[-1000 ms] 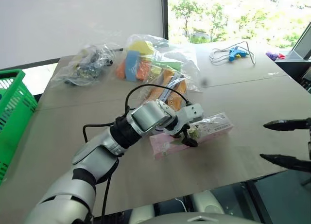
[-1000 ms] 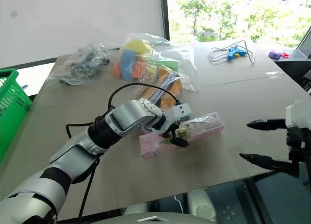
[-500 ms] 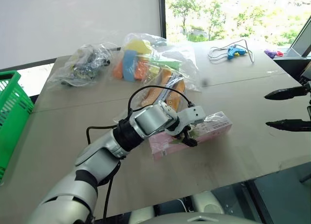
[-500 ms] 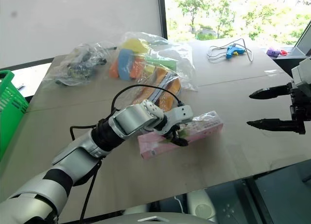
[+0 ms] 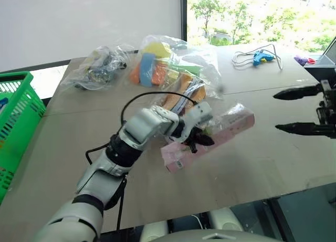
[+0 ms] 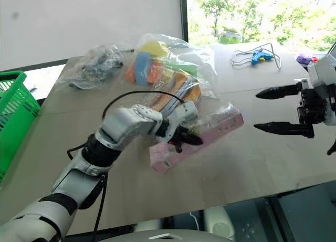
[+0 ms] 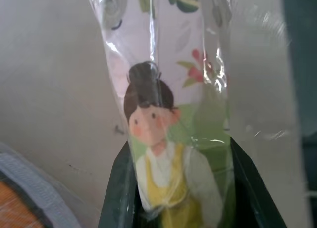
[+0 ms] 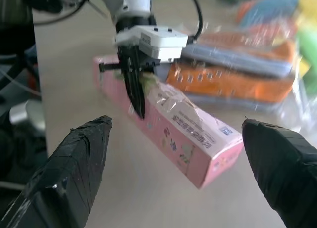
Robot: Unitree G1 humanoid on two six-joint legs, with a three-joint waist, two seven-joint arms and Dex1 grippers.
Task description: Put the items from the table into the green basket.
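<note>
My left gripper (image 5: 196, 137) is shut on the middle of the long pink wrapped box (image 5: 229, 127), which hangs tilted just above the table (image 5: 262, 163) with its right end raised. In the left wrist view the box's printed wrapper (image 7: 168, 114) sits pinched between the dark fingers (image 7: 117, 198). My right gripper (image 6: 255, 112) hovers open to the right of the box, pointing at it, and its wrist view shows the box (image 8: 193, 139) between wide-apart fingertips. Behind the box lie the bagged orange sneakers (image 5: 184, 90), the colourful blocks (image 5: 155, 63) and the dark bits (image 5: 100, 67). The green basket (image 5: 23, 113) stands at the table's left edge.
A blue glue gun with its cable (image 5: 261, 56) and a small purple thing (image 5: 302, 59) lie at the table's far right. The table's front edge runs close below the held box.
The left gripper has shut on the pink box and raised it, tipping its right end up. The right gripper has come up and in towards the box.
</note>
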